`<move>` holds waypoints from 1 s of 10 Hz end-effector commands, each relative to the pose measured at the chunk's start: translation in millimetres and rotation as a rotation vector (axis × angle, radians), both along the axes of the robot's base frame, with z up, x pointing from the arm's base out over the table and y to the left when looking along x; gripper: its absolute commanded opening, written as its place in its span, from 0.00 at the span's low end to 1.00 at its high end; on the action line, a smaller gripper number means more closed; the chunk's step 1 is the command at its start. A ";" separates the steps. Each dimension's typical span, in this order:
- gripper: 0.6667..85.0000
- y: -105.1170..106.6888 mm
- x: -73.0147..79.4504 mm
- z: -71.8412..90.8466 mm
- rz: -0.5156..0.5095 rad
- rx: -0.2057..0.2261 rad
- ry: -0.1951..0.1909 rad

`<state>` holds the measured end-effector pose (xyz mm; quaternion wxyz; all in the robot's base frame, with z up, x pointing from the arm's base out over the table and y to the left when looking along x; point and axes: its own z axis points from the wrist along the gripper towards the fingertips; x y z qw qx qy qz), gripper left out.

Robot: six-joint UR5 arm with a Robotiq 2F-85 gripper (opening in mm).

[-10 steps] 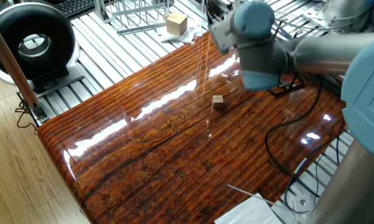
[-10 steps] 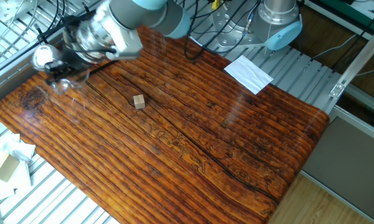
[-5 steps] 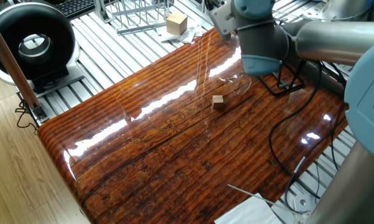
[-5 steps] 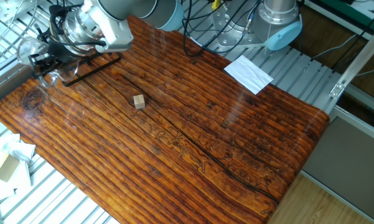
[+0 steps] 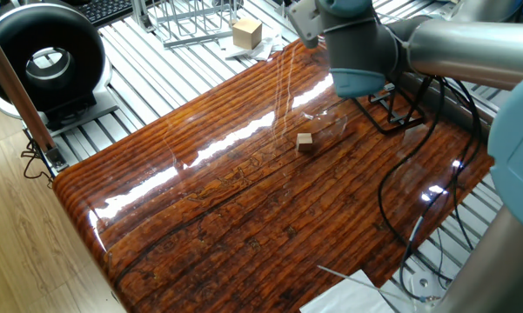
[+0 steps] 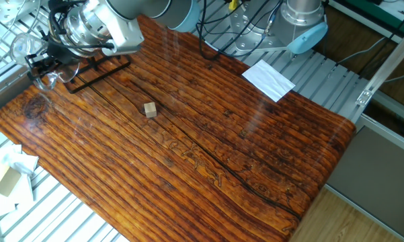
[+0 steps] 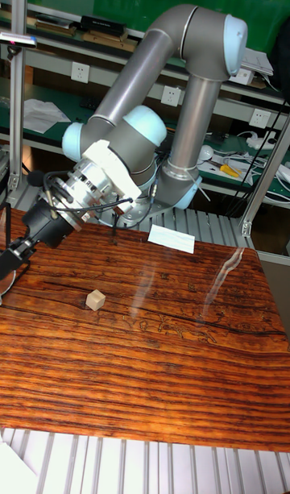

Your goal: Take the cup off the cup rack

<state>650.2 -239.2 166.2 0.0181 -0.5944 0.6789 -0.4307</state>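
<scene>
Cup at the bench's far end, held in my gripper (image 6: 40, 62).

The cup (image 6: 23, 48) is clear glass, seen faintly at the bench (image 6: 269, 154) end nearest the black cup rack (image 6: 97, 69), just off the rack's outer end and right at my fingertips; whether it is free of the prongs I cannot tell. My jaws are clamped on it. I judge it light, rigid, slippery and breakable, so 2 pads across the wall below the rim, squeezed gently. The small wooden cube (image 6: 149, 109) sits mid-bench, well apart.
</scene>
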 end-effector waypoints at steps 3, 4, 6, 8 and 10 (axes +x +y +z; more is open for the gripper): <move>0.01 9.8 -4.5 15.8 -0.023 -0.012 0.018; 0.01 12.7 -5.2 20.1 -0.024 -0.020 0.021; 0.01 19.8 -6.4 28.3 -0.028 -0.027 0.023; 0.01 18.3 -6.5 34.1 -0.024 -0.048 0.021; 0.01 19.3 -8.4 40.4 -0.026 -0.060 0.019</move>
